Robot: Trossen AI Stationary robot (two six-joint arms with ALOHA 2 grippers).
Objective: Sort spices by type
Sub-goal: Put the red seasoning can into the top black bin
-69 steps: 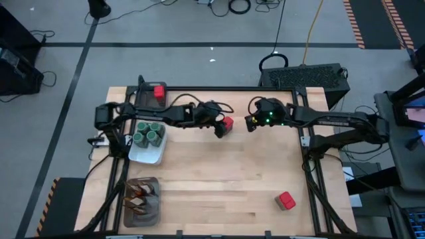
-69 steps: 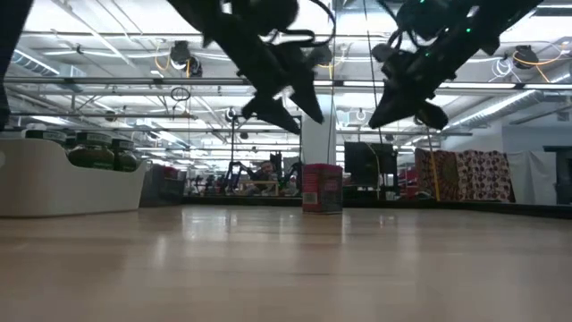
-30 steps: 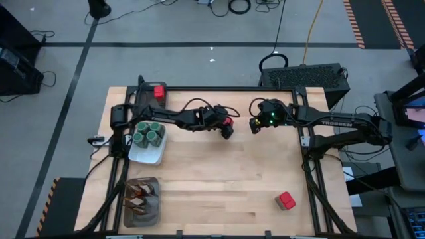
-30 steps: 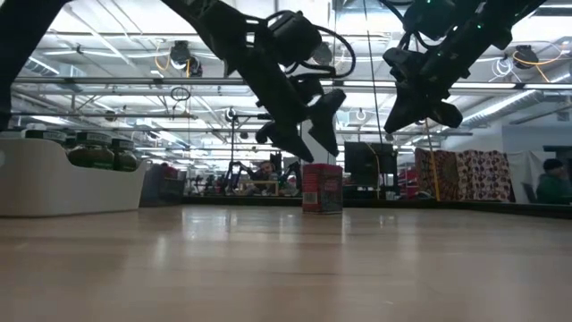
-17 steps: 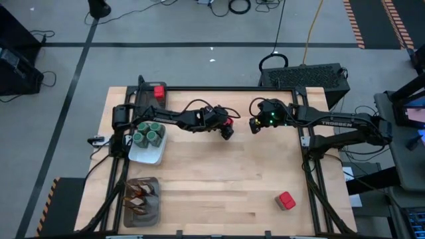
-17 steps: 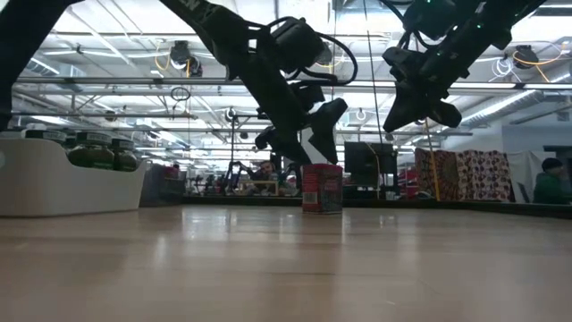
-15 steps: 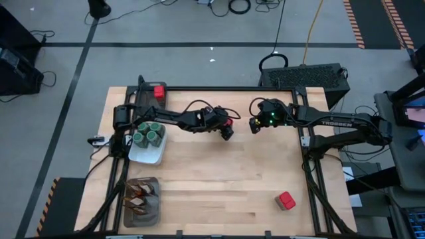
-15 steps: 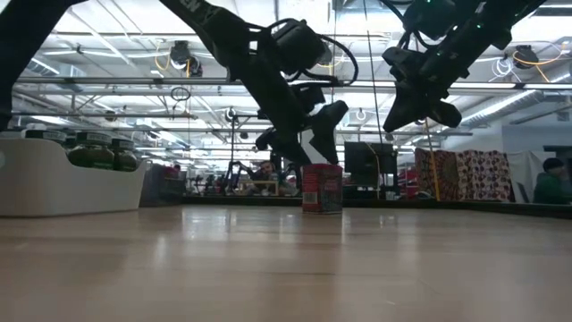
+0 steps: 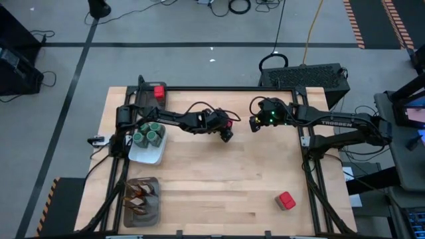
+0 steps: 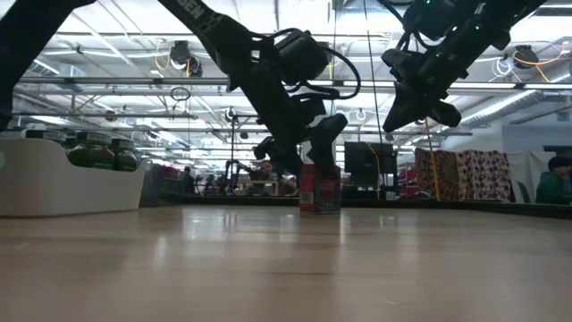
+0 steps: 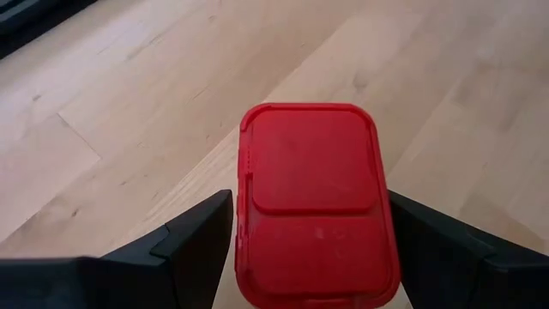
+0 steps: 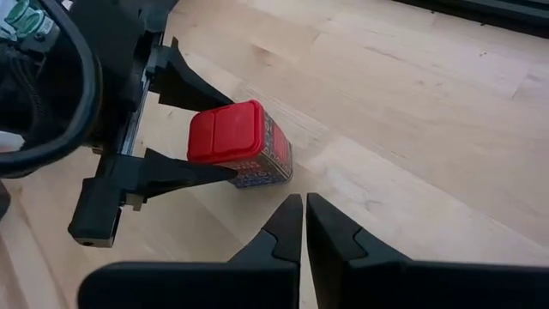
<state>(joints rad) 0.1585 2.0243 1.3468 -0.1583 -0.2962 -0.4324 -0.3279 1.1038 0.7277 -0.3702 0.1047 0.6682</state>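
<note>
Red spice box (image 12: 238,144) stands upright on table (image 9: 219,179), far centre. Left gripper (image 12: 176,124) has dropped from above over last second, fingers (image 11: 193,236) now straddling box, spread wide, small gaps each side, not yet clamped. Means: pick imminent; closing next, likely. Right gripper (image 12: 304,225) pinched shut, empty, hovering just right of box. Second red box (image 9: 286,200) near right, unsorted.

wood table (image 9: 219,179): white dish (image 9: 147,151), mesh tray (image 9: 141,201), two red boxes (image 9: 286,200).
</note>
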